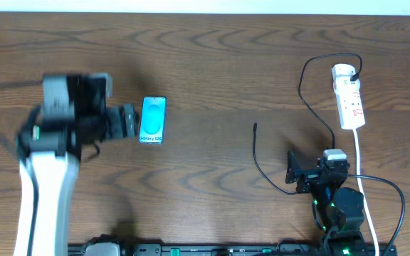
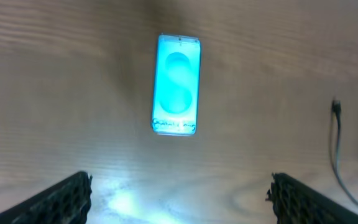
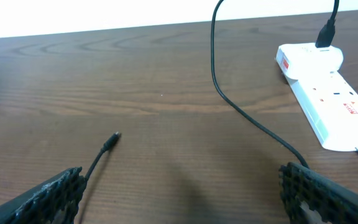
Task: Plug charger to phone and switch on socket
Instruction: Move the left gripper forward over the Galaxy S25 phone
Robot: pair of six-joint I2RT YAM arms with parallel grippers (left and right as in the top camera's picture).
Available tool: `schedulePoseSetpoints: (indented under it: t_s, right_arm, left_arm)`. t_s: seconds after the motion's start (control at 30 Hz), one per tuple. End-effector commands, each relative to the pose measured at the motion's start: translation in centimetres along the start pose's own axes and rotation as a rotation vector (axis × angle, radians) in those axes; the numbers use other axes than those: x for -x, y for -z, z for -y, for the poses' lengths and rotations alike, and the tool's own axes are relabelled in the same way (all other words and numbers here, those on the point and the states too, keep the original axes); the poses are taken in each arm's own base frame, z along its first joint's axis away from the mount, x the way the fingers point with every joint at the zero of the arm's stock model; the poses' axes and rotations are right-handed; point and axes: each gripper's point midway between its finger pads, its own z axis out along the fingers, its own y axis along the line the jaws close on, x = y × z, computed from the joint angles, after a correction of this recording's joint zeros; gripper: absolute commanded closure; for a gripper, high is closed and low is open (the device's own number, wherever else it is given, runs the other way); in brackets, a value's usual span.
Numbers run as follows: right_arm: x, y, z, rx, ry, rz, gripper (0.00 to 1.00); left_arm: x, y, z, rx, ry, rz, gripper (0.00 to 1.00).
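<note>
The phone (image 1: 153, 119) lies flat on the table, left of centre, its teal screen lit; it also shows in the left wrist view (image 2: 176, 84). My left gripper (image 1: 128, 121) is open and empty just left of the phone, with its fingers (image 2: 179, 193) spread wide short of it. The charger is a thin black cable (image 1: 262, 167) running from the socket (image 1: 350, 98) at the far right. Its free plug tip (image 1: 255, 126) lies on the table and also shows in the right wrist view (image 3: 112, 141). My right gripper (image 1: 292, 171) is open and empty near the cable, fingers (image 3: 182, 186) wide apart.
The socket's white cord (image 1: 361, 167) runs down the right side past my right arm. In the right wrist view the socket (image 3: 328, 99) lies at the far right with the black plug in its top end. A white wall edge borders the table's far side.
</note>
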Motion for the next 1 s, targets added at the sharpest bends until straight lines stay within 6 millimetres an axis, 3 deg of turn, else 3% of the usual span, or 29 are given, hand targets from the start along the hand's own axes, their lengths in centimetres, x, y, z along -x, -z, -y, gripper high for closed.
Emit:
schedulePoseSetpoints:
  t_s: [0.0, 0.2, 0.33, 0.5, 0.67, 0.7, 0.8, 0.83, 0.87, 0.9, 0.93, 0.97]
  right_arm:
    - [-0.1, 0.0, 0.2, -0.009, -0.008, 0.000, 0.01]
    - [-0.1, 0.0, 0.2, -0.009, -0.008, 0.000, 0.01]
    - [-0.1, 0.0, 0.2, -0.009, -0.008, -0.001, 0.01]
    - [-0.1, 0.0, 0.2, -0.009, -0.008, -0.001, 0.01]
    - [-0.1, 0.0, 0.2, -0.009, -0.008, -0.001, 0.01]
    - [-0.1, 0.0, 0.2, -0.009, -0.009, -0.001, 0.00]
    - [-0.1, 0.0, 0.2, -0.009, -0.009, 0.000, 0.01]
    - [-0.1, 0.0, 0.2, -0.009, -0.009, -0.001, 0.01]
    - [-0.1, 0.0, 0.2, -0.009, -0.008, 0.000, 0.01]
    - [-0.1, 0.0, 0.2, -0.009, -0.009, 0.000, 0.01]
    - [-0.1, 0.0, 0.2, -0.009, -0.009, -0.001, 0.01]
    - [-0.1, 0.0, 0.2, -0.009, -0.008, 0.000, 0.01]
  left_arm:
    - [0.5, -2.0, 0.2, -0.035, 0.034, -0.145, 0.07]
    - [-1.4, -7.1, -1.1, -0.023, 0.088, -0.352, 0.09]
    - [-1.8, -9.0, -0.6, -0.076, 0.113, -0.409, 0.08]
    - [-1.6, -9.1, 1.0, -0.196, 0.022, -0.398, 0.08]
    - [-1.2, -9.2, 0.9, -0.193, 0.017, -0.381, 0.08]
    - [-1.1, -9.3, 0.8, -0.189, 0.013, -0.373, 0.10]
    - [-0.4, -9.6, 0.4, -0.163, 0.008, -0.346, 0.36]
    - [-0.2, -9.8, 0.1, -0.143, 0.015, -0.338, 0.39]
    - [0.0, -9.9, -0.2, -0.126, 0.022, -0.330, 0.38]
    - [0.3, -9.9, -0.4, -0.107, 0.027, -0.320, 0.25]
    - [0.5, -9.9, -0.6, -0.095, 0.023, -0.310, 0.02]
    - [0.9, -10.0, -0.9, -0.077, 0.017, -0.297, 0.02]
